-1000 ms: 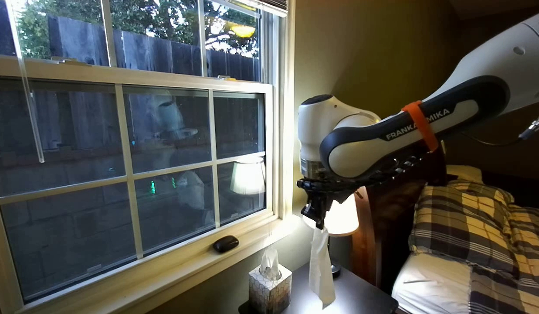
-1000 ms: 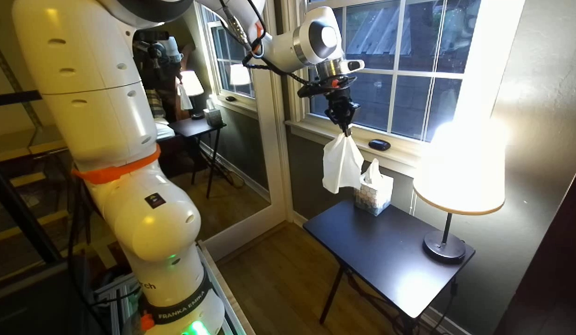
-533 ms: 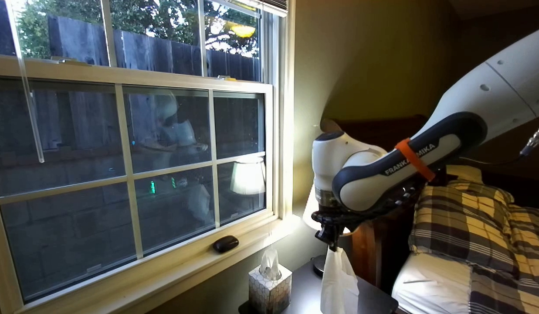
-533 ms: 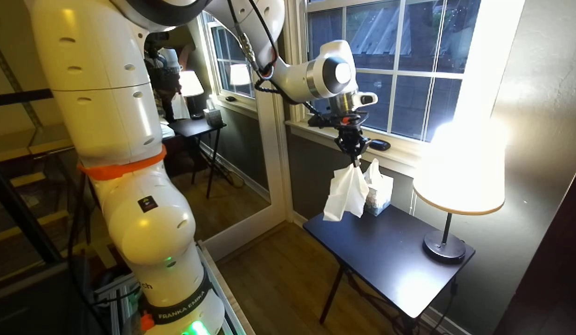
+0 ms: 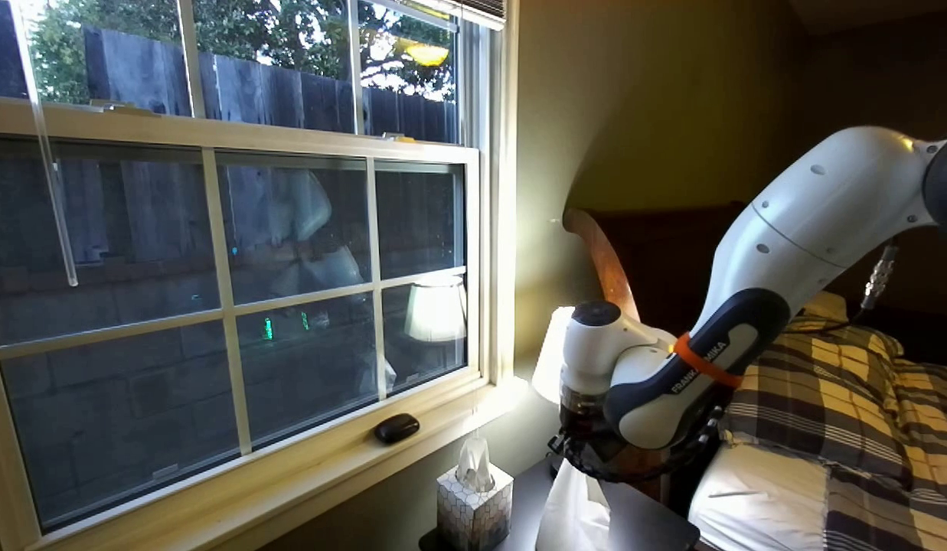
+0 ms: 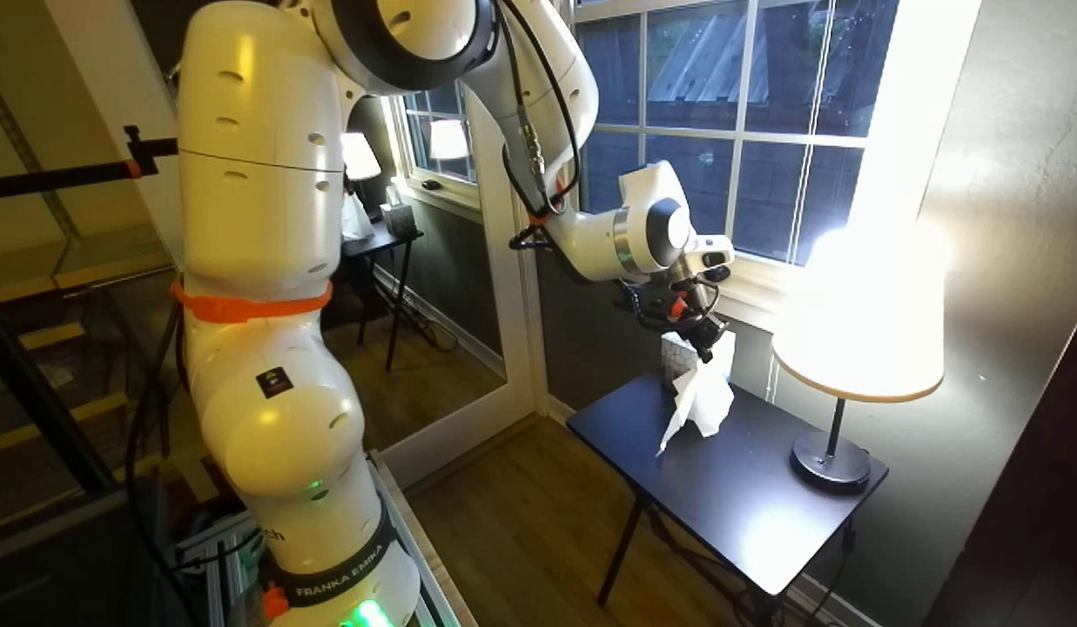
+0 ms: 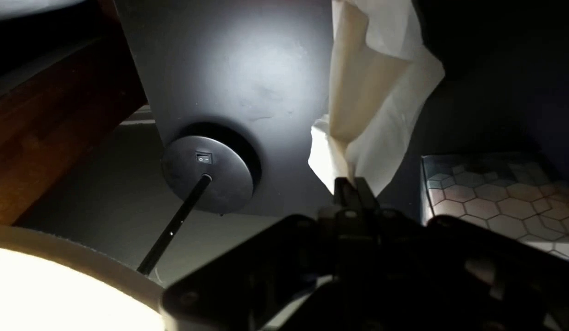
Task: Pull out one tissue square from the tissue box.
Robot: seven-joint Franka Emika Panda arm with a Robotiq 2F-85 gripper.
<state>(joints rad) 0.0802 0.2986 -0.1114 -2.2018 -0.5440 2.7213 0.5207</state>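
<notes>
The tissue square [image 6: 710, 402] is a floppy white sheet hanging down from my gripper [image 6: 706, 353]. My gripper's fingertips [image 7: 351, 181] are shut on its top, and in the wrist view the sheet [image 7: 381, 92] spreads out beyond them. It also hangs low in an exterior view [image 5: 571, 511], where the fingers are hidden behind the wrist. It is apart from the tissue box [image 5: 473, 509], a pale hexagon-patterned cube with another white tuft on top. The box is partly hidden behind my gripper in an exterior view [image 6: 677, 355] and shows at the right of the wrist view [image 7: 505, 202].
A small dark table [image 6: 738, 488] carries the box and a lit lamp [image 6: 860, 322]. The lamp's base [image 7: 206, 170] and shade are close to my gripper in the wrist view. A windowsill with a black mouse-like object [image 5: 396, 428] runs behind. A bed [image 5: 764, 490] stands beside the table.
My arm has moved down toward the table and the gripper has tilted. The held tissue has come down with it to tabletop level. The box has not moved.
</notes>
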